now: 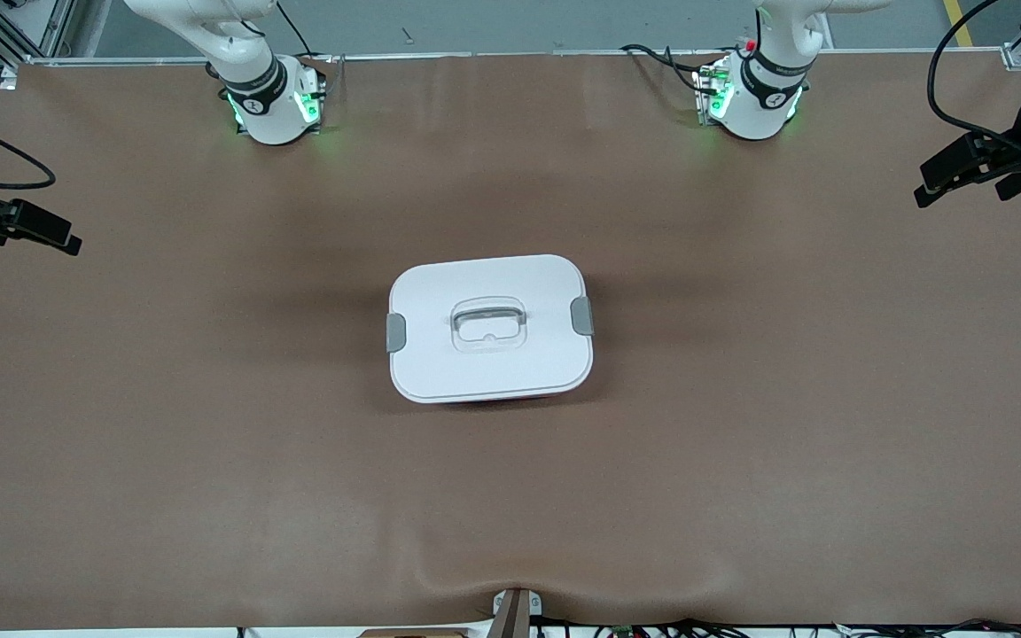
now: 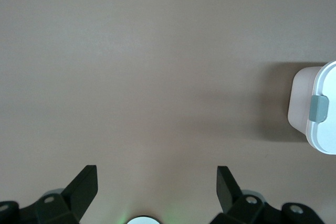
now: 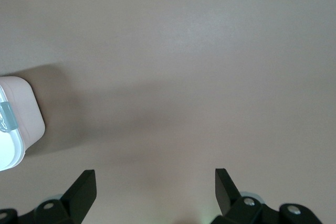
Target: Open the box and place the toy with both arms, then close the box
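Note:
The box [image 1: 488, 354] sits shut in the middle of the table, its white lid on, a grey clip [image 1: 395, 332] at each end and a clear recessed handle [image 1: 487, 323] in the centre. In the left wrist view the box [image 2: 302, 103] shows its pale pink wall and one clip [image 2: 318, 108]. The right wrist view catches the box [image 3: 23, 114] at its edge. My left gripper [image 2: 156, 170] hangs open high over bare table near its arm's base. My right gripper [image 3: 154, 172] is likewise open over bare table. Both hands are at the side edges of the front view. The toy is out of view.
The brown table [image 1: 209, 443] spreads wide around the box. Both arm bases [image 1: 271, 106] [image 1: 754, 102] stand along the table's edge farthest from the front camera. One of my black grippers with its cable juts in at each end of the table [image 1: 19, 226] [image 1: 976, 164].

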Robot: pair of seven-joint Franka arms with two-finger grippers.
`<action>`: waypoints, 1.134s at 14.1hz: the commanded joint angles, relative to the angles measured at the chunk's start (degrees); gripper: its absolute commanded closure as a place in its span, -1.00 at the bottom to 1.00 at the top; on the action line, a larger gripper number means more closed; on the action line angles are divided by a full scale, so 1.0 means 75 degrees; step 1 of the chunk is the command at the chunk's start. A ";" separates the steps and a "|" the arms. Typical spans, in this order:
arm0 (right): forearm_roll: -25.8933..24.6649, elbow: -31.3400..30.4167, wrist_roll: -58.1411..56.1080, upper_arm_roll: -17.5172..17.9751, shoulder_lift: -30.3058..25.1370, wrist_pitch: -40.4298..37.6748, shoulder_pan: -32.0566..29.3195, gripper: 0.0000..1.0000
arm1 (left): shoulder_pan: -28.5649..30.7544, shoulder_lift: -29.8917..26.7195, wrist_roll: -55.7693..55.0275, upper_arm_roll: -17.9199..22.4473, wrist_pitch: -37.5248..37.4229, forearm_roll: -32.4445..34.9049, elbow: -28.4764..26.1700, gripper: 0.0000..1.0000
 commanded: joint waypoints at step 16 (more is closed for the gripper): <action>0.0071 0.0039 0.0112 0.0037 -0.0044 -0.0030 -0.0059 -1.00 | 0.0047 0.0047 0.0039 -0.0007 0.0020 0.0008 0.0080 -1.00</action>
